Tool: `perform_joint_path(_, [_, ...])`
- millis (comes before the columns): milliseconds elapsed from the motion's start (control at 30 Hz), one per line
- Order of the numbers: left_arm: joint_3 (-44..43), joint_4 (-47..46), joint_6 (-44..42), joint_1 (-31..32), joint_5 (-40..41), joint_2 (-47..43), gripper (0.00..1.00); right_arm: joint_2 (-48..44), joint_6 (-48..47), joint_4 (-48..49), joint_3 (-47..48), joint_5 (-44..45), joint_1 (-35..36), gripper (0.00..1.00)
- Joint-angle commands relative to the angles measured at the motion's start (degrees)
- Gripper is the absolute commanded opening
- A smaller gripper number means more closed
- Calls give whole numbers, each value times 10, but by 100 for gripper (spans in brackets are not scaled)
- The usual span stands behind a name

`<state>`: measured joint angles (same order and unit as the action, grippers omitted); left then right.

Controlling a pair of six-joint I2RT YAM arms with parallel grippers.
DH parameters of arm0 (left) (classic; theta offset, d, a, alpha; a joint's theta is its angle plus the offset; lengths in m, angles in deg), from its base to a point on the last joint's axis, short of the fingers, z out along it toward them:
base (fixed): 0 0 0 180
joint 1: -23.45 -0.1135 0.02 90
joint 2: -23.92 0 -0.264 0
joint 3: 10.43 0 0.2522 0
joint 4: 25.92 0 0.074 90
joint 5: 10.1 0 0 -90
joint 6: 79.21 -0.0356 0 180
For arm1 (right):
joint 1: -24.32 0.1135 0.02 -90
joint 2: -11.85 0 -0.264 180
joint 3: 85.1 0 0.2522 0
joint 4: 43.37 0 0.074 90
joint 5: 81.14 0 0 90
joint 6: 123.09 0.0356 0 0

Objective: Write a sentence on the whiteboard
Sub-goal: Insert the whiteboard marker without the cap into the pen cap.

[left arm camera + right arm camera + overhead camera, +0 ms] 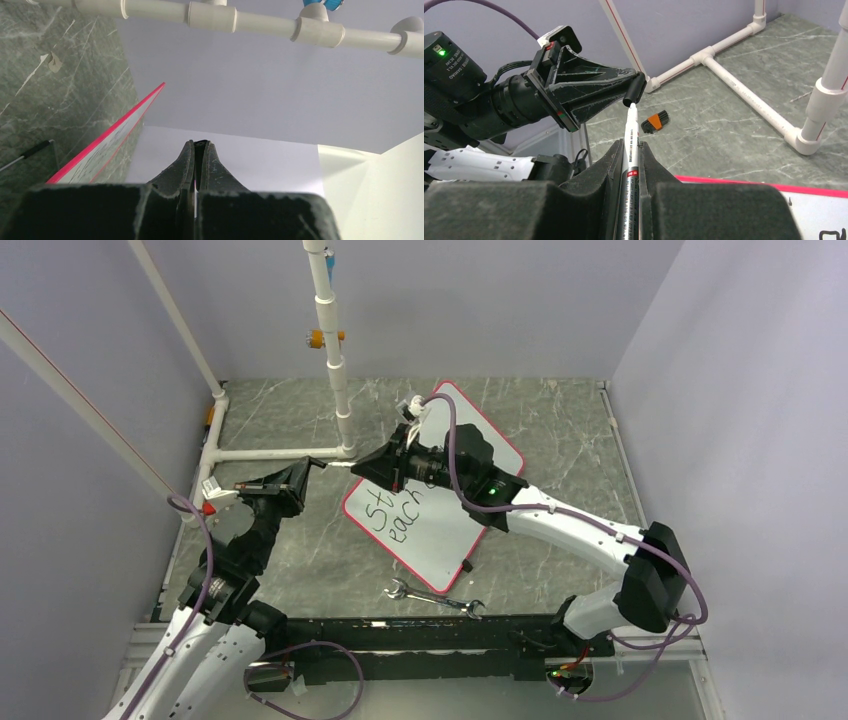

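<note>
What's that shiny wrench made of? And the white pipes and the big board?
The wrench looks like bare metal: it is silvery with bright glints. The pipes look like matte white plastic, with chunky sleeve joints. The whiteboard has a smooth white face and a thin red-pink rim, probably plastic. What lies under the face cannot be told.

**Even, cool light; wrist views soft up close**

The top view is bright and diffuse, lit from above. The wrench point(435, 597) and whiteboard point(440, 500) cast only faint, short shadows, and the board shows no glare. The walls splay outward towards the edges. In the left wrist view the left gripper point(199, 145) is grainy and soft near the lens, the pipe point(225, 17) bows slightly, and a warmer, paler patch fills the lower right. In the right wrist view the right gripper point(630, 147) blurs at the bottom edge, while the marker point(630, 170) print stays readable.
</note>
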<state>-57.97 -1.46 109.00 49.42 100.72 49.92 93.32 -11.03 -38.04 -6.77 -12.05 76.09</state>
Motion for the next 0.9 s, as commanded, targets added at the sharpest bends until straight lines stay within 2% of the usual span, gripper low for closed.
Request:
perform_joint_path(0, [-7,-20,29,1,-16,4,0,5,-28,1,36,13,12,0])
perform_joint_path(867, [-21,3,39,1,2,11,0,6,-53,-25,47,43,34,0])
